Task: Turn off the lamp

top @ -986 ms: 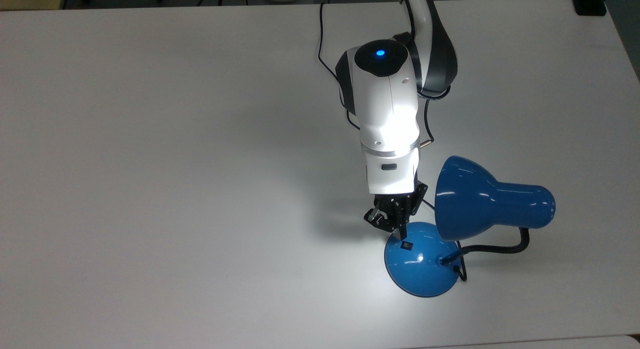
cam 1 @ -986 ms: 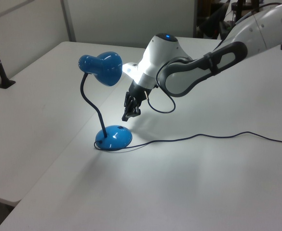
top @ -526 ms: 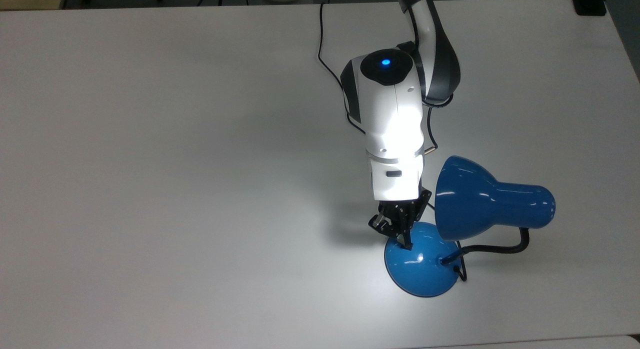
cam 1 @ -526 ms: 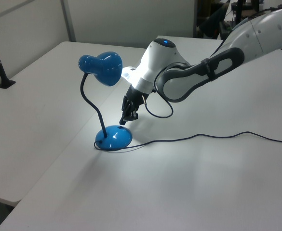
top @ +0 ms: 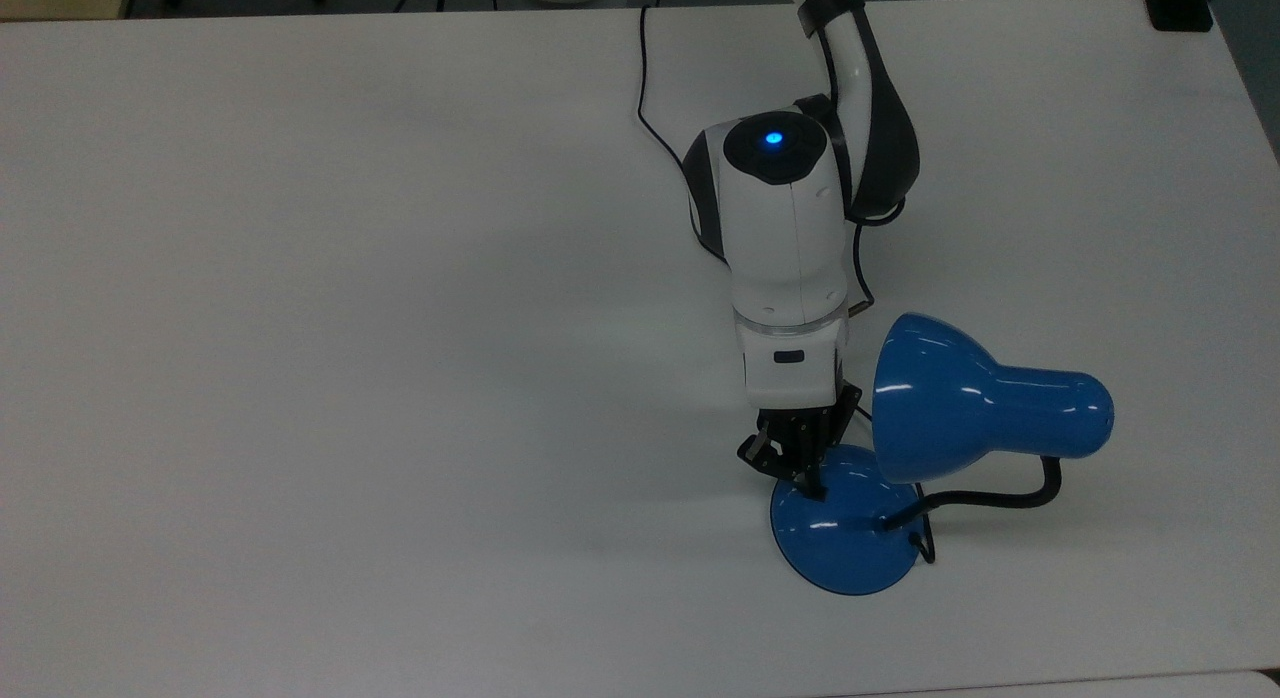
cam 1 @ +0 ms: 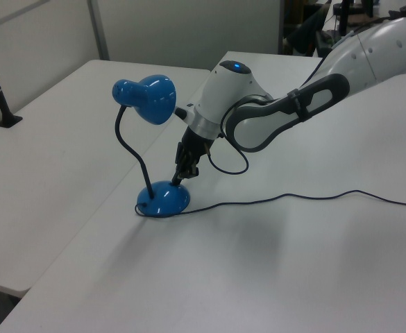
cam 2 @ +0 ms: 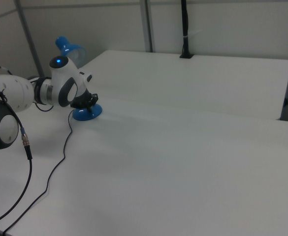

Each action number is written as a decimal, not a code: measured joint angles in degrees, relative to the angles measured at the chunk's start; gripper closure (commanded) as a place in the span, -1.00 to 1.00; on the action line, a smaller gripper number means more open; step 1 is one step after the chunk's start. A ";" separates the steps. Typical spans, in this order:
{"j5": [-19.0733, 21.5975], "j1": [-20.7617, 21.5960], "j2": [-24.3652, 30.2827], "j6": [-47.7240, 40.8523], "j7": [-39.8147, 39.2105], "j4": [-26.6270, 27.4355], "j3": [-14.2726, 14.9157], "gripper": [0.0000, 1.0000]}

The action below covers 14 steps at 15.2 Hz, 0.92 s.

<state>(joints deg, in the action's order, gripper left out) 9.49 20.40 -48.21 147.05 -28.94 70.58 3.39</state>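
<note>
Claw (top: 812, 486) tip on lamp (top: 845, 533) base; fingers are shut. Base glossy, light; I press switch down at a slant, no grip.

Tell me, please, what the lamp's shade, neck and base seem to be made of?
Shade and base: probably painted metal, glossy blue, going by the sharp white highlights; hard plastic is possible. Neck: matte black and curved in a bend, so probably a flexible tube; its material is not clear.

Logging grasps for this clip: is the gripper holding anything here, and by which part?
Nothing is held. The gripper only presses its fingertips down on the domed base of the lamp, at the edge nearest the arm; it grips no part of it.
</note>
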 measured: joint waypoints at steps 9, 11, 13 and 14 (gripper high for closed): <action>0.01 -0.09 7.59 -5.82 2.02 7.55 0.61 -1.00; 0.01 -0.03 9.41 -7.84 3.34 7.85 0.61 -1.00; 0.00 0.02 10.19 -8.31 3.41 8.16 0.61 -1.00; -0.11 0.11 10.27 -8.95 3.41 8.39 0.61 -1.00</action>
<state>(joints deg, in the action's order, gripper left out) 9.38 20.52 -37.94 138.10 -25.53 78.97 4.01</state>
